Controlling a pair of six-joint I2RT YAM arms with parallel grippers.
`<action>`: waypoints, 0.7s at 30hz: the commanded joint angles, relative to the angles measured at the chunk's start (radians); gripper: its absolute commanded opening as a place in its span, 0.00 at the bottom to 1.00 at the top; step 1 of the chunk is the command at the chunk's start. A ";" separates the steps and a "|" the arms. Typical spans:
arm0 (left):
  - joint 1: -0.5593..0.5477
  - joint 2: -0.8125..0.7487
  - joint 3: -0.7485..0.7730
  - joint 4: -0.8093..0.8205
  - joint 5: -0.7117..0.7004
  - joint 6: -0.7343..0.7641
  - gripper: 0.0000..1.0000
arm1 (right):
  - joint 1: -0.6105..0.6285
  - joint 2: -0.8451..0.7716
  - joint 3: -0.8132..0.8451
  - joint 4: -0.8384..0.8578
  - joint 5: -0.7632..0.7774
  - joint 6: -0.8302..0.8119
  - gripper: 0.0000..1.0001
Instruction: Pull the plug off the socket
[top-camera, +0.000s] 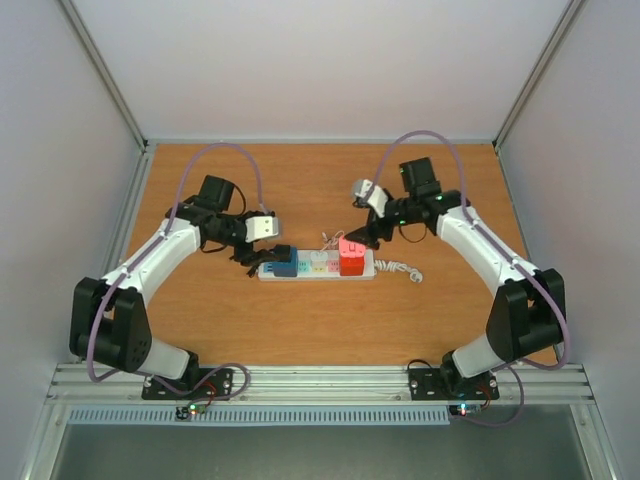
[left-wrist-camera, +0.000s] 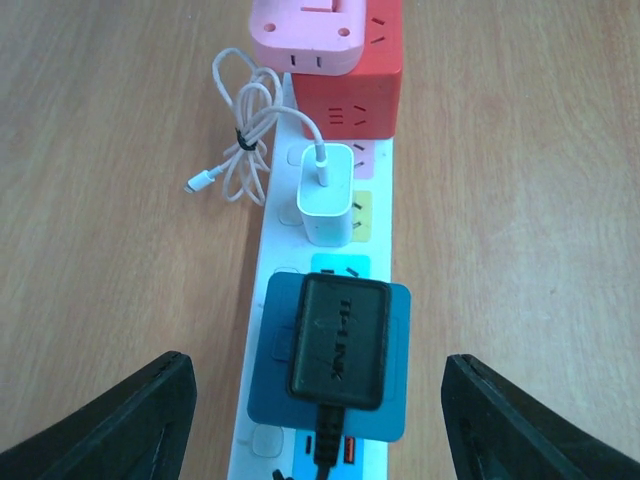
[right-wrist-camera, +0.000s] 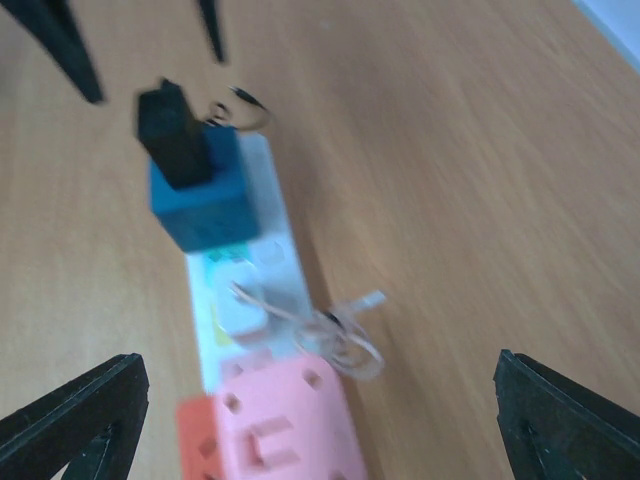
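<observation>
Socket (top-camera: 316, 268) lies flat in the middle of the table (top-camera: 200, 320), running left-right between your arms, with its curly cord (top-camera: 400, 268) off the right end. Black plug (left-wrist-camera: 338, 340) sits on a blue adapter (left-wrist-camera: 395, 410) at the left end. White charger (left-wrist-camera: 325, 195) is mid-strip, and a red cube (left-wrist-camera: 350, 100) carries a pink cube (left-wrist-camera: 315, 35) at the right end. Your left gripper (left-wrist-camera: 315, 362) straddles the black plug, fingers wide, no contact. Right gripper (right-wrist-camera: 318, 358) hangs over the pink end, fingers wide, empty; that view is blurred.
</observation>
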 joint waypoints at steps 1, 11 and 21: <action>-0.020 0.012 -0.021 0.111 -0.012 -0.002 0.67 | 0.139 -0.029 -0.075 0.205 0.020 0.137 0.95; -0.028 0.025 -0.059 0.195 -0.015 -0.002 0.56 | 0.319 0.081 -0.100 0.359 0.080 0.159 0.94; -0.029 0.045 -0.046 0.126 0.020 0.046 0.42 | 0.403 0.173 -0.105 0.410 0.121 0.116 0.92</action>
